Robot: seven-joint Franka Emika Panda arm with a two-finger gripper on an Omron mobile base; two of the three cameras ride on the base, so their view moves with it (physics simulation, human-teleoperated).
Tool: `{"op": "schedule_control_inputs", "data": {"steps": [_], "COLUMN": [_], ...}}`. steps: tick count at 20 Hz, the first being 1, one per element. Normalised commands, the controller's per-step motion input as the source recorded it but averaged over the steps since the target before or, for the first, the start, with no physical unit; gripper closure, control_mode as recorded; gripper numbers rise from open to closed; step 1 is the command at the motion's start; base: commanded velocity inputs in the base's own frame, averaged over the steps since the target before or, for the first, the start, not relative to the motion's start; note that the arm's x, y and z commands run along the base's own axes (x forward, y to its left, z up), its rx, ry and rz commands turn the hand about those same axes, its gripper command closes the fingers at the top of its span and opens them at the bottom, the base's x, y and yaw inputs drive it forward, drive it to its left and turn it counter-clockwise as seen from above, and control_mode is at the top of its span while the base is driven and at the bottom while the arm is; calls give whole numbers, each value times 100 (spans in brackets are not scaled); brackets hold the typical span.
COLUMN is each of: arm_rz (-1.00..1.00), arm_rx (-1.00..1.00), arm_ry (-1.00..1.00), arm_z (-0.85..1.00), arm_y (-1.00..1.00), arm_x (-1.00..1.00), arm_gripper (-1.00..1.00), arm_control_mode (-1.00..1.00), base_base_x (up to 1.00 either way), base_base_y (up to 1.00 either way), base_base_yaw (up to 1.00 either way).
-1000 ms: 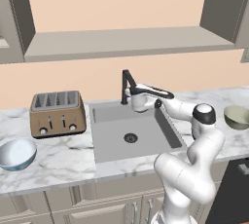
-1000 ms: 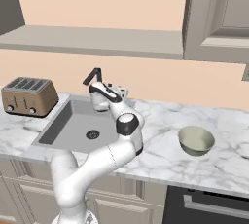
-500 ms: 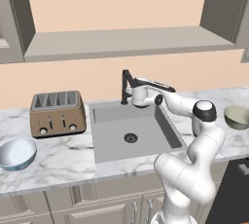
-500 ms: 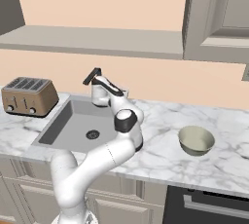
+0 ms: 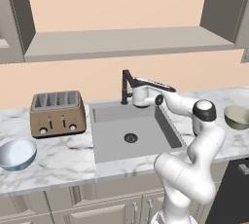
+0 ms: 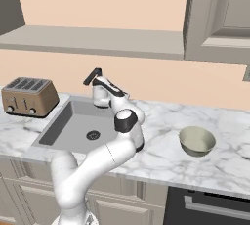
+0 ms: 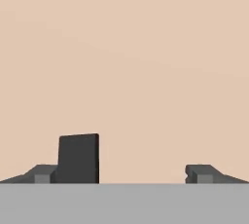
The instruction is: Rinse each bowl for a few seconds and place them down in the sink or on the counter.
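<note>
Kitchen work is only starting: the gripper, wide open and holding nothing, is reaching at the faucet behind the sink, while both bowls are waiting unwashed at the frame's far sides.

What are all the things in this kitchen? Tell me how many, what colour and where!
Blue bowl: one, light blue with white inside, on the counter at the far left, in front of the toaster.
Olive bowl: one, dull olive-beige, on the counter right of the sink.
Toaster: one, brown and silver, on the counter left of the sink.
Sink: one, grey, set into the counter, round dark drain in the middle.
Faucet: one, black, behind the sink.
Counter: one, white marble with grey veins.
Cabinets: beige, under the counter.
Window ledge: one, grey, on the peach wall.
Gripper: one, dark fingertips, open, at the faucet.
</note>
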Motion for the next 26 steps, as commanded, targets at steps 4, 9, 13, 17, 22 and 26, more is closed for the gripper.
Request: {"op": "schedule_control_inputs", "data": {"steps": [4,9,13,17,22,26], "arm_rz": [-3,-3,-2,-1,0,0], "arm_rx": [17,17,14,10,11,7], "arm_ry": [0,1,9,10,10,-1], "arm_z": [-19,-22,-26,-17,65,49], "arm_y": [-88,-82,-68,-54,-53,-61], "arm_x": [2,5,25,19,-26,-49], "arm_gripper": [-100,-100,-100,-100,-100,-100], "arm_control_mode": [-100,-100,-100,-100,-100,-100], "base_base_x": [0,0,0,0,0,0], "base_base_y": [0,0,0,0,0,0], "base_base_yaw": [0,0,0,0,0,0]}}
